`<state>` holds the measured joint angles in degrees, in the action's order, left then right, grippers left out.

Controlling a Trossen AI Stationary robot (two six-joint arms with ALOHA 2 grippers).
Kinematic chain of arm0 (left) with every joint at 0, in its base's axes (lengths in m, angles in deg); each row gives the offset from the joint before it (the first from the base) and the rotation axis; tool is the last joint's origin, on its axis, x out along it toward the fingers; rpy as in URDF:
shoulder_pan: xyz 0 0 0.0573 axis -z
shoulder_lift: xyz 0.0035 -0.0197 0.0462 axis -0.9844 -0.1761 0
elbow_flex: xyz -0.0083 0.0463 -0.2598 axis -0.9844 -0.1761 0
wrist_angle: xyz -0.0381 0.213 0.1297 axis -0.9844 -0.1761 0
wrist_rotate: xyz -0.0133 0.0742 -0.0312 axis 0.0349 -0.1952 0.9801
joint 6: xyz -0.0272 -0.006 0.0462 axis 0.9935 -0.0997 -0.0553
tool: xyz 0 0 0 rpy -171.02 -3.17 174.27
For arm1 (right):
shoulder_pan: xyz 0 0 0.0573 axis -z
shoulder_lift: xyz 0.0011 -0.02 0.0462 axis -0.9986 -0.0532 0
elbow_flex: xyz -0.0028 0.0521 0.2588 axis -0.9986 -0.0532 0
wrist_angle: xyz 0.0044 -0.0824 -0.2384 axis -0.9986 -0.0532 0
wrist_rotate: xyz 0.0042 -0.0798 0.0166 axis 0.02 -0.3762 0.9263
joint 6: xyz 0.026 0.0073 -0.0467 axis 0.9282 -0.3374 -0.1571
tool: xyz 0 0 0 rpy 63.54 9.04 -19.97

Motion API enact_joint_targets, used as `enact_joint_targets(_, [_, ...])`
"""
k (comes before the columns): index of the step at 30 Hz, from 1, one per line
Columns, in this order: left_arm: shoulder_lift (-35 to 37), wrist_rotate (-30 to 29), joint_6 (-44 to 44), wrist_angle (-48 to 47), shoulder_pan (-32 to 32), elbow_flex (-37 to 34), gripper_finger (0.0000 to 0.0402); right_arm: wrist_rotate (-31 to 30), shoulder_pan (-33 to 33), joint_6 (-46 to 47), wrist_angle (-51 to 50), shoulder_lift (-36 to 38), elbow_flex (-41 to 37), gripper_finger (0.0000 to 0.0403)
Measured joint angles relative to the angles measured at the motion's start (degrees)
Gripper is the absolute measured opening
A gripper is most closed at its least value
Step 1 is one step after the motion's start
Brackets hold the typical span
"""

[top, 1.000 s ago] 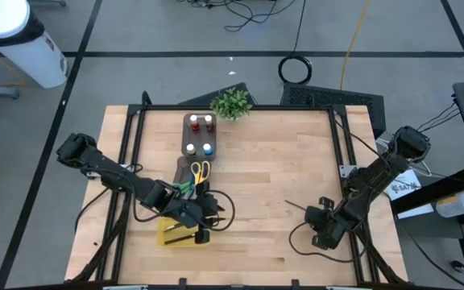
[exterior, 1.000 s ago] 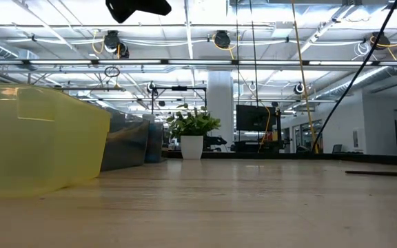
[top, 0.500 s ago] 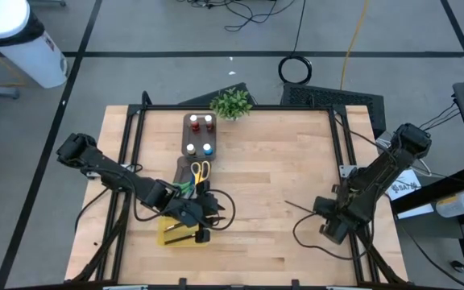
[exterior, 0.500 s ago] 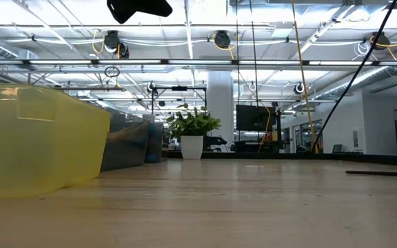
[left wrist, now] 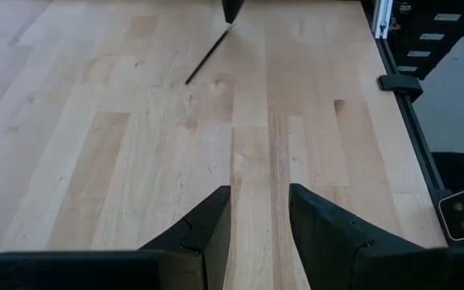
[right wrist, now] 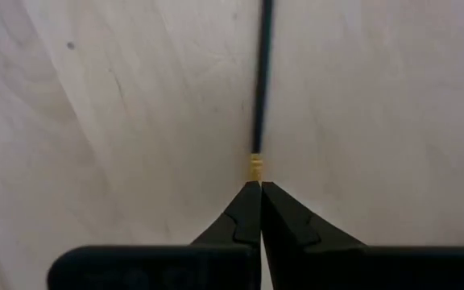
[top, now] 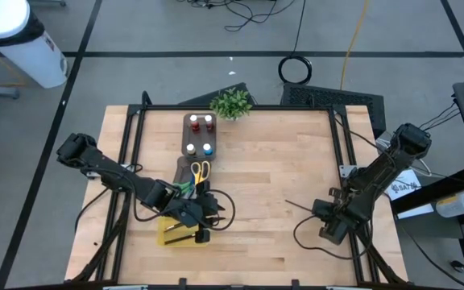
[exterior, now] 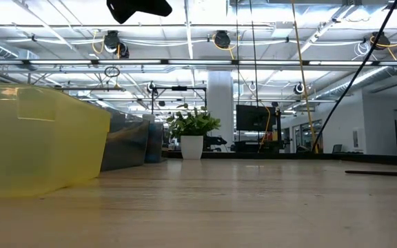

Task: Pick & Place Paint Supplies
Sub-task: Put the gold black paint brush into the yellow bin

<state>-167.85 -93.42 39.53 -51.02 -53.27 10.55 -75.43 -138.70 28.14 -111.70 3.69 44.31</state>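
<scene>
A thin dark brush (top: 300, 206) lies on the bare wood right of the table's middle, and my right gripper (top: 322, 212) is shut at its right-hand end. The right wrist view shows a gold band (right wrist: 254, 167) on the brush just beyond the shut fingertips. My left gripper (left wrist: 258, 217) hangs open over the wood beside the yellow tray (top: 171, 234) with nothing between its fingers. Paint bottles with red, white and blue caps (top: 200, 134) stand in the dark organiser. Yellow-handled scissors (top: 201, 171) and green-handled ones (top: 185, 187) lie next to it. My right gripper pinches the brush's end beside the gold band (right wrist: 255, 179) between its two fingertips. The fingers come steeply from above, roughly in line with the brush. The rest of the brush (left wrist: 208, 56) stretches away along the tabletop.
A potted plant (top: 230, 103) stands at the table's far edge. The yellow tray's wall (exterior: 40, 141) fills the left of the low view. Bare wood spreads between the two arms. Cables trail by both grippers.
My right hand has shifted slightly toward the table's right edge and tipped steeper, fingers pointing more nearly straight down. It stays shut at the brush's end, and the brush keeps its place on the wood.
</scene>
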Motion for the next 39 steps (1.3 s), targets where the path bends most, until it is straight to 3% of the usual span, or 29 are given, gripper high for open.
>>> enact_joint_targets(15, [0.0, 0.0, 0.0, 0.0, 0.0, 0.0, 0.0136, 1.2, 0.0, -1.6, 3.7, 0.0, -2.0, 0.0000])
enact_joint_targets(24, [0.0, 0.0, 0.0, 0.0, 0.0, 0.0, 0.0136, 2.9, 0.1, 0.0, 11.7, 0.2, -9.2, 0.0000])
enact_joint_targets(33, [0.0, 0.0, -0.2, 0.0, -0.1, 0.0, 0.0136, 2.4, -0.1, -3.0, 9.1, 3.7, -5.5, 0.0000])
enact_joint_targets(39, [0.0, 0.0, -0.2, 0.0, -0.3, 0.0, 0.0136, -1.4, -0.1, -4.6, 4.9, 6.1, -3.9, 0.0000])
